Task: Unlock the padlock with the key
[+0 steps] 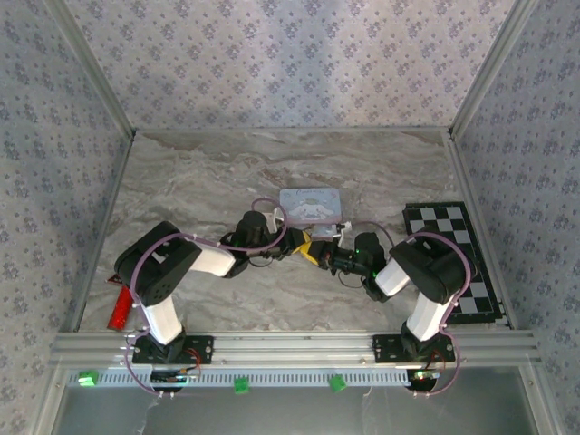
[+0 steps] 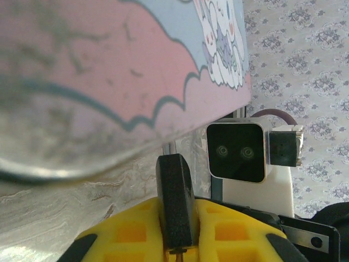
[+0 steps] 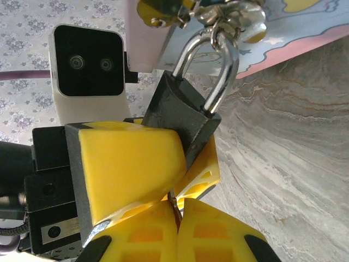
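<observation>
The closed cartoon tin (image 1: 311, 204) sits mid-frame in your top view, its contents hidden. The padlock (image 3: 182, 123) hangs from its clasp, upper middle of your right wrist view, body pinched by the left gripper (image 2: 177, 218). Your right gripper (image 3: 176, 218) is clamped on a thin key (image 3: 172, 197) below the lock.

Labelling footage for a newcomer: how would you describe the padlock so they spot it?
On the marble table, find the cartoon-printed tin at centre. The padlock is hooked to its clasp. Among yellow fingers, it is the dark grey block with a silver shackle.
</observation>
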Motion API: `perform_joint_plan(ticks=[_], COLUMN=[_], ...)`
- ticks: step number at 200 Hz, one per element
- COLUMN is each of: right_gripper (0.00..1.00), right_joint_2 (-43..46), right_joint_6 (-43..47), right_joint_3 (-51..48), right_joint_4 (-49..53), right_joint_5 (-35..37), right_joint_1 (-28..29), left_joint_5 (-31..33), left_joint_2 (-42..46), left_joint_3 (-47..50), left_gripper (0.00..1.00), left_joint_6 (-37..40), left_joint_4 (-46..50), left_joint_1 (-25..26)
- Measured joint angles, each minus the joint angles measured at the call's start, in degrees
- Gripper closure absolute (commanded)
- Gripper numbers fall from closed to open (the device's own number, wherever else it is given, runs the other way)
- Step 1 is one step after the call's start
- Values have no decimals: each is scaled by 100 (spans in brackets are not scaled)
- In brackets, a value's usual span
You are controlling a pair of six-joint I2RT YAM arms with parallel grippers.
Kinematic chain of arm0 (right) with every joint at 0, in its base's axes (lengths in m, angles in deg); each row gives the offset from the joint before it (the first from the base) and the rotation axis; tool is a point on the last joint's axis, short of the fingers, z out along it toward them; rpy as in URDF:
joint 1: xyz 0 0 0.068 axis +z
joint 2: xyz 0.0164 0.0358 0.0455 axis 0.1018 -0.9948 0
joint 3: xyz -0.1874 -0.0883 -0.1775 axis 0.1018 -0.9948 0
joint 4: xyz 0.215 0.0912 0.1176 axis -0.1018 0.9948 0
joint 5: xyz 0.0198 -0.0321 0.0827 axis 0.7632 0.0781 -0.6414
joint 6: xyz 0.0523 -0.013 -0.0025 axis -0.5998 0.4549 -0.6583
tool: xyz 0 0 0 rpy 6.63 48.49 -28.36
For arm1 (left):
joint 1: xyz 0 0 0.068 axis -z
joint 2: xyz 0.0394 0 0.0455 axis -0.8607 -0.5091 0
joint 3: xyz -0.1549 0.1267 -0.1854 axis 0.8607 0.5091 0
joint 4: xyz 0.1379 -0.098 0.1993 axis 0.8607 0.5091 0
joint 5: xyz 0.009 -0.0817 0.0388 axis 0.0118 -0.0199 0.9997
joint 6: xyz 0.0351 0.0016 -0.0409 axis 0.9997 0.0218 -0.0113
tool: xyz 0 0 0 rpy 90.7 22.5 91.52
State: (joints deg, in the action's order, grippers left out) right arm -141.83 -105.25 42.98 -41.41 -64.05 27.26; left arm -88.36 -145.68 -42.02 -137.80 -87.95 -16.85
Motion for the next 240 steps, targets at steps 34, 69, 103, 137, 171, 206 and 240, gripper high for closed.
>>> perform_joint_plan(ticks=[34,69,103,137,171,206,240], right_gripper=[100,100,100,100,100,100,100], right_joint_2=[-7,-9,-127,-157,-157,-155,-125], right_joint_6=[72,122,138,146,155,157,205], right_joint_3=[-264,-686,-719,-719,-719,-772,-894], right_joint_4=[-203,-146,-149,-151,-151,-157,-111], right_joint_5=[81,190,236,236,238,254,256], right_joint_1=[-46,-286,-334,-334,-337,-352,-476], left_joint_5=[-15,-15,-28,-42,-37,-22,109], left_joint_2=[-37,-175,-337,-540,-645,-662,-662], left_joint_3=[0,0,-2,-76,-140,-181,-302], left_gripper=[80,80,79,74,68,65,63], left_joint_6=[4,46,131,181,190,225,417], left_joint_4=[17,63,-116,-382,-492,-448,-153], left_joint_1=[7,22,22,22,22,24,74])
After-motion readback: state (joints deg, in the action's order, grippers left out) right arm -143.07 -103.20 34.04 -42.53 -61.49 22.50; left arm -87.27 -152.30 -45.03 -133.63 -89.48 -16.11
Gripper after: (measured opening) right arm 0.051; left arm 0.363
